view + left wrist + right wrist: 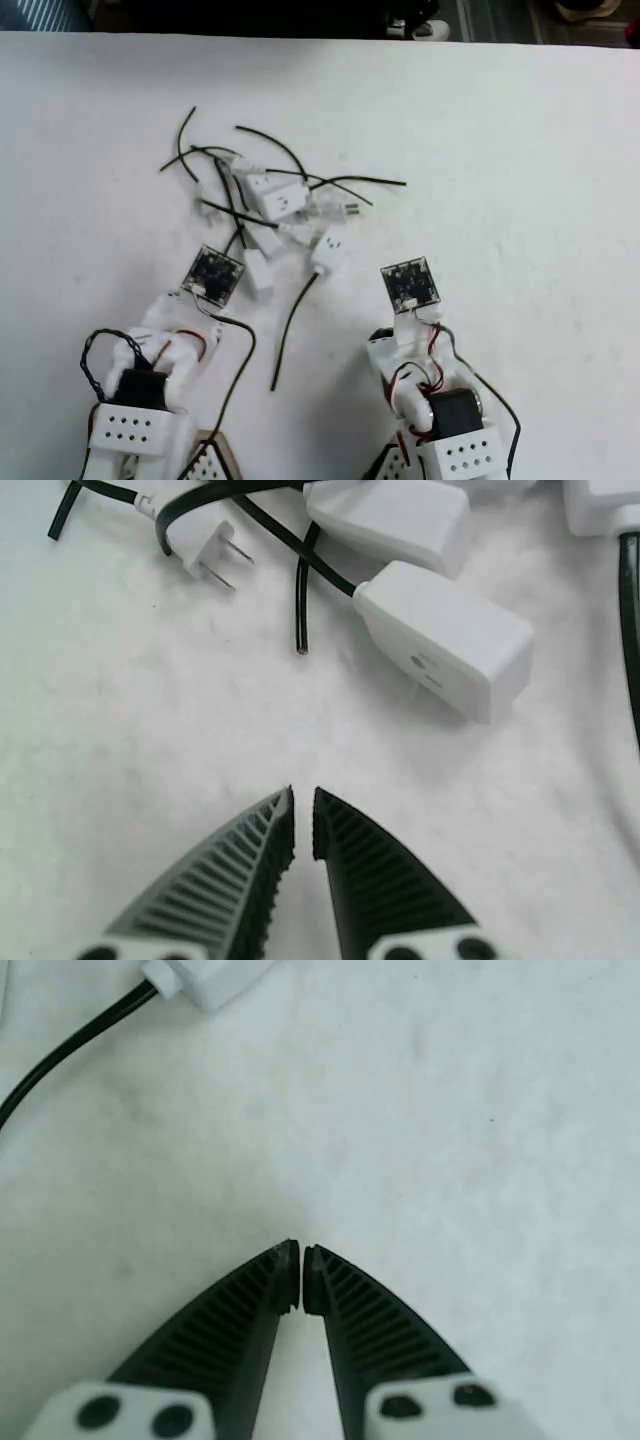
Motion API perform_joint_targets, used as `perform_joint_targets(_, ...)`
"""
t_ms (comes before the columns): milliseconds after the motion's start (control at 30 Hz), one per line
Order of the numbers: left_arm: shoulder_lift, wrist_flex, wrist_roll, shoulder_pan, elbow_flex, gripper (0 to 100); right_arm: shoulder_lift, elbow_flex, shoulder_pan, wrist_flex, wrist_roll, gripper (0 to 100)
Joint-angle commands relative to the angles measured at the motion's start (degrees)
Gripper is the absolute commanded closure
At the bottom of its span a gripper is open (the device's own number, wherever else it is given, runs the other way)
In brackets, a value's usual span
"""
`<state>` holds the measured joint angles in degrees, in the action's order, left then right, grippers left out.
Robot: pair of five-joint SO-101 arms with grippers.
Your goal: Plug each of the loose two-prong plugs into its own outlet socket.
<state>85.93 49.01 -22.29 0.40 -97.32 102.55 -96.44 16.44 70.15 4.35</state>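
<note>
Left gripper [303, 815]: fingers together, only a hairline gap at the tips, nothing held, low over bare bench [120, 730]. Ahead of it an outlet socket [445, 640] lies flat with its slots showing, apart from the tips. A second socket [390, 520] sits just behind it. A loose two-prong plug [205, 550] lies off to one side, prongs pointing toward the sockets, touching neither. A cut cord end [300, 620] lies between plug and nearer socket. Right gripper [300, 1265]: closed tip to tip, empty, over bare bench. Ahead of it lies a white cord-end block [205, 978] with a black cord [70, 1045], well apart from the tips; the frame edge cuts it off, so cannot tell plug or socket. High view: left arm [150, 370] and right arm [435, 400] at the near bench edge. The tangle [275, 195] of white sockets, plugs and black cords sits mid-bench ahead of them, nearer the left arm.
</note>
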Motion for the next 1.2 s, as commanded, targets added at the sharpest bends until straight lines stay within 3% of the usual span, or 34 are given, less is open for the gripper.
perform_joint_targets(0, 0.6, 0.0, -0.4, 0.5, -0.1, 94, 0.7, -0.4, -0.4, 0.5, -0.1, 97.9)
perform_joint_targets(533, 0.6, -0.4, -0.5, 0.1, 1.2, 94, 0.7, -0.4, 8.2, 0.5, -0.3, 98.0)
perform_joint_targets(900, 0.6, -1.2, -0.2, -13.0, 3.7, 94, 0.7, -0.4, 12.2, 2.2, -0.4, 97.8)
perform_joint_targets(1100, 0.6, -0.8, -0.3, -14.1, 3.4, 94, 0.7, 0.2, 12.1, 2.4, 0.1, 97.8)
perform_joint_targets(1167, 0.6, -0.7, -0.4, -14.1, 3.4, 94, 0.7, 1.6, 8.2, 2.4, 0.1, 97.8)
